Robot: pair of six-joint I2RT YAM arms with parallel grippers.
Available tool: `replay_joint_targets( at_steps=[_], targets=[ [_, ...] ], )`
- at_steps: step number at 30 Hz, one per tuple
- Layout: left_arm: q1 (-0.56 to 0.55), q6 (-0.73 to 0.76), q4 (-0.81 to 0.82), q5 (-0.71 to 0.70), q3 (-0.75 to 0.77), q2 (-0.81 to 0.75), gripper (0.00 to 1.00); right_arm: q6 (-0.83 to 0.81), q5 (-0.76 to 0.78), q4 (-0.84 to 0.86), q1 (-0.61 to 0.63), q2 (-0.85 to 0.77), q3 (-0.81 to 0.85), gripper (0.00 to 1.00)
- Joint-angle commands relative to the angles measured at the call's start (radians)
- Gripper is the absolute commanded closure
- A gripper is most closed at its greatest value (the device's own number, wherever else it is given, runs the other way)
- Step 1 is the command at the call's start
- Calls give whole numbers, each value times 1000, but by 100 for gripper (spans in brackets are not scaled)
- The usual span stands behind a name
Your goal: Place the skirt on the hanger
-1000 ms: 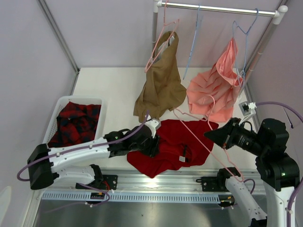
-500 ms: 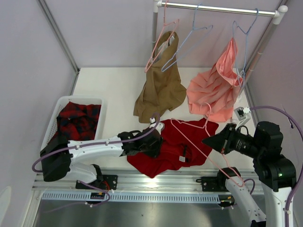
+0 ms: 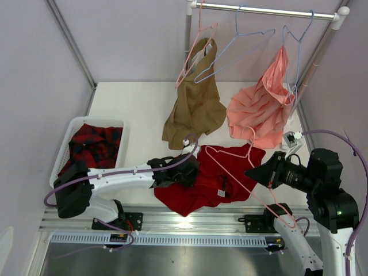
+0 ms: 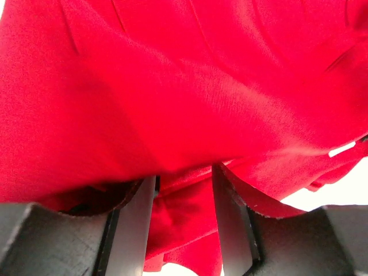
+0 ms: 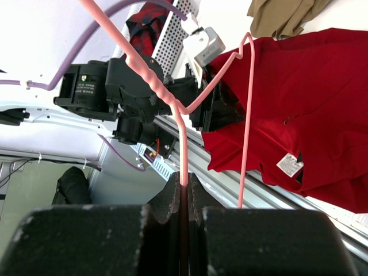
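The deep-red skirt [image 3: 224,167] lies crumpled on the table near the front edge. My left gripper [image 3: 187,172] is at its left edge. In the left wrist view the skirt [image 4: 184,86] fills the frame, and the jaws stand apart with a fold of red cloth between them. My right gripper [image 3: 251,171] is shut on the pale-pink hanger [image 3: 227,150] and holds it over the skirt's right half. In the right wrist view the gripper [image 5: 184,181] pinches the hanger's wire [image 5: 247,115] above the skirt [image 5: 322,86].
A white basket [image 3: 60,155] at the left holds a red-and-black plaid garment [image 3: 95,146]. A tan garment [image 3: 195,109] and a salmon-pink garment [image 3: 259,112] hang from the rail [image 3: 264,10]. A bare light-blue hanger [image 3: 230,52] hangs between them.
My left gripper has moved down at the skirt's left edge. The right gripper has shifted the pink hanger slightly toward the front. The light-blue hanger on the rail has swung round.
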Motion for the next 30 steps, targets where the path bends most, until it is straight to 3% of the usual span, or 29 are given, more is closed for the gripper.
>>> replay_joint_targets(
  at_steps=[1,15,30],
  targets=[
    [-6,-7,-18,-64,43,-5,51,6,-56,47,5,-12,9,100],
    [-6,-16,-24,-56,27,22,54,-45,-59,-80,16,-15,61,100],
    [-6,-37,10,-118,2,88,55,-48,-72,-78,6,-24,39,100]
  ],
)
